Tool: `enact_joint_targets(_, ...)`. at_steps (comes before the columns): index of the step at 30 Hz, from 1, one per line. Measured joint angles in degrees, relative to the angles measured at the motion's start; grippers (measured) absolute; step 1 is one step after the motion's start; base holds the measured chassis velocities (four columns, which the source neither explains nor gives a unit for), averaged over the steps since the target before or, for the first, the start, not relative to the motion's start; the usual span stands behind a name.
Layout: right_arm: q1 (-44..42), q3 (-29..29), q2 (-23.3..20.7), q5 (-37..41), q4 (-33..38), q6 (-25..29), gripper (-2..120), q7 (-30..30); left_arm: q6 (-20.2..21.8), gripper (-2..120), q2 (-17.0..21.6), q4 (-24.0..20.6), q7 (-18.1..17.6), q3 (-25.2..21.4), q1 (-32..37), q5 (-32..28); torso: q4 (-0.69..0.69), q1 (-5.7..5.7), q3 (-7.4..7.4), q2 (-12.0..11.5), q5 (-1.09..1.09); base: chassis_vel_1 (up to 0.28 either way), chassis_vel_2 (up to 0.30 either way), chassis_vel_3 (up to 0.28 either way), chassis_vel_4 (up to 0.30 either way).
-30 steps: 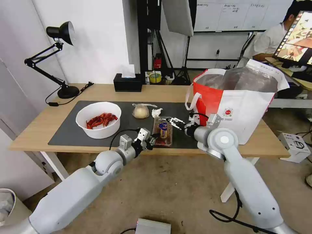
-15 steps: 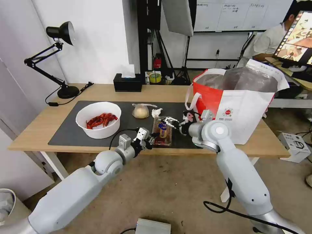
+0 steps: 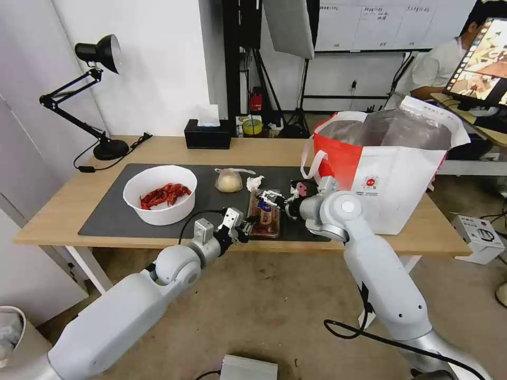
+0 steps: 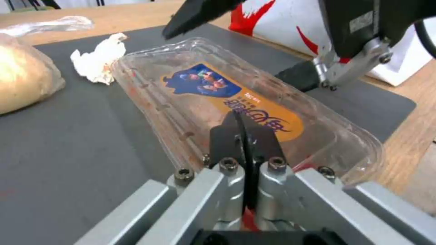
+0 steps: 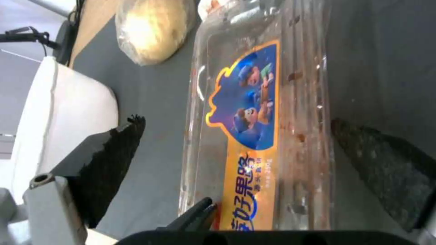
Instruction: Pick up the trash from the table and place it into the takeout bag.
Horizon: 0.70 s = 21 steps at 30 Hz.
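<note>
The clear hinged food box point(image 3: 264, 213), thin ribbed plastic with a blue and orange label, lies flat on the dark grey mat point(image 3: 105, 216) at the bench's point(image 3: 53, 214) near edge. The left pincer point(image 3: 247, 228) pinches the box's near rim, black fingers point(image 4: 243, 136) pressed together on it. The right pincer point(image 3: 274, 198) hangs spread wide over the box's far half, one serrated pad point(image 5: 115, 160) on each long side. Just beyond the box lie the crumpled white tissue point(image 3: 254, 182) and a knotted clear bag point(image 3: 228, 180); the smooth round white bowl point(image 3: 160, 193) sits well apart. The boxy foil-lined takeout bag point(image 3: 391, 174) stands open past the right pincer.
</note>
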Motion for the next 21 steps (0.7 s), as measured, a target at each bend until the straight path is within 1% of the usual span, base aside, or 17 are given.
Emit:
enact_joint_targets(10, 0.74, -0.64, 1.58, -0.03, -1.86, -0.06, 100, 0.30, -0.33, 0, -0.22, 0.00, -0.16, -0.15, 0.29, 0.00, 0.01, 0.00, 0.00, 0.00, 0.00, 0.000, 0.000, 0.000, 0.000)
enact_joint_targets(17, 0.98, -0.88, 1.61, 0.20, -2.69, -0.05, 100, 0.52, -0.41, 0, -0.47, 0.02, -0.33, -0.17, 0.36, 0.00, 0.00, -0.01, -0.01, 0.01, 0.00, 0.000, 0.000, 0.000, 0.000)
enact_joint_targets(20, 1.02, -0.81, 1.73, 0.29, -3.04, -0.04, 97, 0.50, -0.45, 0, -0.50, 0.01, -0.52, -0.17, 0.34, -0.08, -0.01, -0.02, -0.02, 0.02, -0.01, 0.000, 0.000, 0.000, 0.000)
enact_joint_targets(21, 1.04, -0.73, 1.83, 0.29, -3.26, -0.03, 95, 0.50, -0.49, 0, -0.50, -0.03, -0.66, -0.19, 0.33, -0.18, -0.01, -0.02, -0.02, 0.02, -0.01, 0.000, 0.000, 0.000, 0.000)
